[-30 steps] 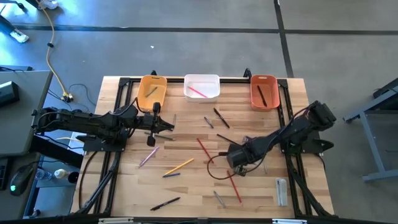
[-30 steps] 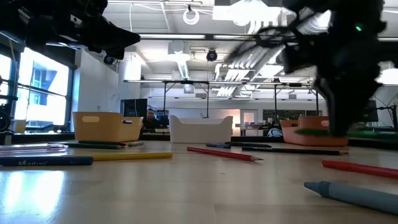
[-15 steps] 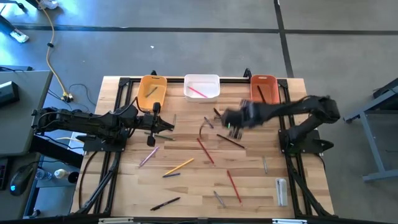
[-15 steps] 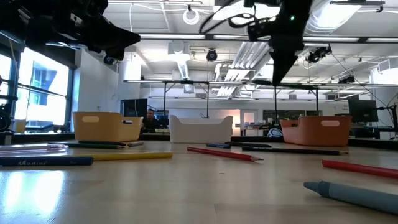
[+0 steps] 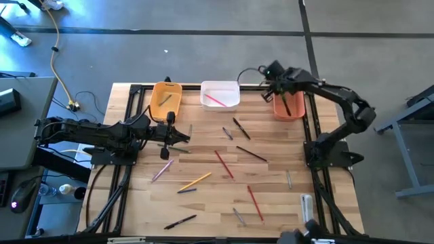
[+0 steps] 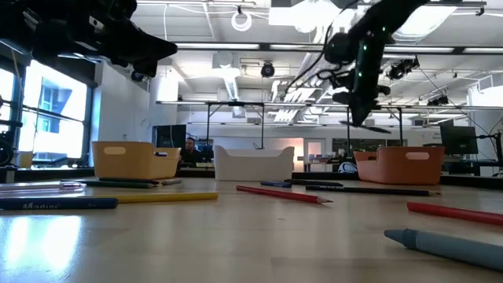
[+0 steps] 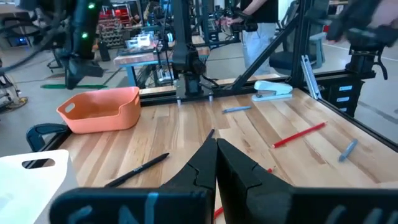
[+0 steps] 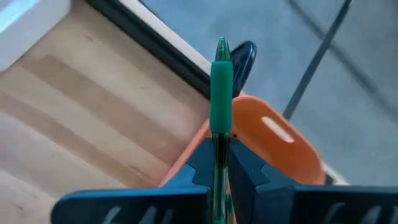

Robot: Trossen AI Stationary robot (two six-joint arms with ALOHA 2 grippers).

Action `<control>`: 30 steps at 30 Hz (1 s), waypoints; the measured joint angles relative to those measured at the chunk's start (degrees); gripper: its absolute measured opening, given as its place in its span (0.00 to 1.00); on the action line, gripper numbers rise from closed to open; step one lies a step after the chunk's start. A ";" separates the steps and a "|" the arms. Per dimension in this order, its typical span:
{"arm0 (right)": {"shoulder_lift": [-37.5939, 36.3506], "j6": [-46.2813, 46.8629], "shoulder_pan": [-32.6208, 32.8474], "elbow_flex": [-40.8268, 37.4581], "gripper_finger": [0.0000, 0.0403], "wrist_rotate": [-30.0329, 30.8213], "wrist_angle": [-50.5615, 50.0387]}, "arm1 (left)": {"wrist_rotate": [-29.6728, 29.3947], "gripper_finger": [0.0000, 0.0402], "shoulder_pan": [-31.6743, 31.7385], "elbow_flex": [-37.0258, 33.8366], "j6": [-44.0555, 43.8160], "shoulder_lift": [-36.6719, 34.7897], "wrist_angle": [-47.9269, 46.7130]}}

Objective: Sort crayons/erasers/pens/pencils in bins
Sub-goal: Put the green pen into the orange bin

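My right gripper [image 5: 278,85] hangs above the table's far right, at the left rim of the red-orange bin [image 5: 287,102], shut on a pen with a green grip sleeve [image 8: 221,93]. The low view shows this gripper [image 6: 361,116] well above the bin [image 6: 397,165]. My left gripper [image 5: 184,137] hovers shut and empty at the left, near the yellow-orange bin [image 5: 165,99]. The white bin [image 5: 220,95] holds a pink pencil. Red pencils [image 5: 224,164], black pens [image 5: 241,129] and a yellow pencil [image 5: 196,180] lie flat on the wood. My right gripper pinches the pen between its two fingers [image 8: 245,163], on the clear barrel [image 8: 220,144] just behind the green sleeve. The pen lies crosswise at the fingers' ends and sticks out to both sides, near level. The fingers slant downward toward the far edge. The pen is lifted clear.
Grey crayons [image 5: 227,133] and a whitish stapler [image 5: 306,207] lie loose on the table. Another black pen [image 5: 180,221] rests near the front edge. A black frame rail [image 5: 203,87] runs behind the bins. A person shows in the room beyond.
My right gripper has swung from low over the table's near middle up and toward the far right, turning as it went, to the red-orange bin. The green pen has gone with it, lifted clear of the wood.
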 joint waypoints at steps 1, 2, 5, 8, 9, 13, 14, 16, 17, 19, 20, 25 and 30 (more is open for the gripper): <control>0.82 -0.12 -1.50 -0.02 0.01 -1.62 -0.39 | 0.00 0.00 0.00 0.00 -0.25 0.00 -0.17; 1.58 0.11 -2.83 -0.04 0.01 -2.57 -0.94 | 0.00 0.00 -0.01 0.00 -0.62 0.00 -0.43; 2.52 0.94 -5.64 -1.81 0.01 -3.58 -1.55 | 0.00 0.00 -0.02 0.00 -0.66 0.00 -1.40; 2.60 2.10 -7.75 -5.46 0.01 -5.42 -0.59 | -0.02 0.00 -0.02 0.00 -0.66 0.02 -2.13; 2.60 2.16 -8.22 -6.76 0.01 -5.52 -0.53 | -0.02 0.00 -0.02 0.00 -0.66 0.02 -2.21; 2.64 1.99 -9.85 -11.11 0.01 -6.61 3.10 | -0.04 0.00 -0.02 0.00 0.24 0.02 -2.22; 2.64 1.74 -10.26 -11.89 0.01 -6.97 5.20 | -0.04 0.00 -0.02 0.00 0.28 0.02 -2.22; 2.64 0.79 -11.35 -13.21 0.01 -8.91 9.27 | -0.04 0.00 -0.02 0.00 0.23 0.02 -2.22; 2.74 0.59 -11.88 -13.65 0.01 -10.21 10.80 | -0.04 0.00 -0.01 0.00 0.01 0.02 -2.24; 3.24 0.17 -12.94 -13.92 0.01 -11.89 12.68 | -0.05 0.00 -0.02 0.00 -0.64 0.00 -2.54; 3.54 0.09 -13.48 -13.92 0.01 -11.97 12.82 | -0.07 0.00 -0.02 0.00 -0.72 0.02 -2.79; 5.60 -1.53 -15.15 -13.92 0.01 -13.43 12.84 | -0.24 0.00 0.00 0.00 -0.56 0.00 -3.09; 6.86 -2.48 -16.40 -13.85 0.03 -14.33 13.09 | -0.20 0.00 -0.02 0.01 0.32 0.02 -5.09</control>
